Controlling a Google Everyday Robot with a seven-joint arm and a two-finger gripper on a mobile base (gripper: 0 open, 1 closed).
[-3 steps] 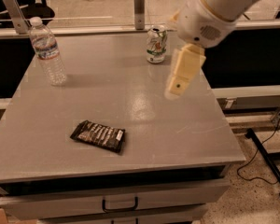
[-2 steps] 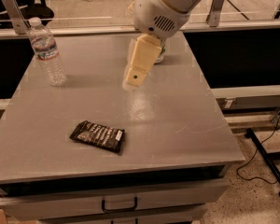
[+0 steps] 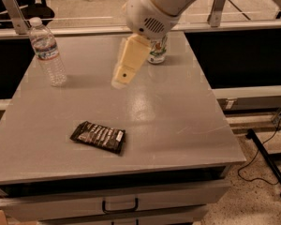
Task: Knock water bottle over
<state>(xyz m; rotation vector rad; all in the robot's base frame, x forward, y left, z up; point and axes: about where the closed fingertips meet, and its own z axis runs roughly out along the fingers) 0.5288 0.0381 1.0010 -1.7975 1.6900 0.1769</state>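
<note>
The water bottle [image 3: 48,51], clear ribbed plastic with a white cap and a red, white and blue label band, stands upright at the back left of the grey table [image 3: 178,125]. My gripper [image 3: 121,81] hangs over the middle of the table's back half, to the right of the bottle and well apart from it. Its cream-coloured fingers point down and to the left.
A white-and-green drink can [image 3: 158,50] stands at the back of the table, partly hidden behind my arm. A dark snack packet [image 3: 98,137] lies flat near the front left. A drawer with a handle [image 3: 119,205] sits below the tabletop. Cables lie on the floor at right.
My arm and gripper have swung left across the table, from in front of the can toward the bottle. The bottle, can and packet have not moved.
</note>
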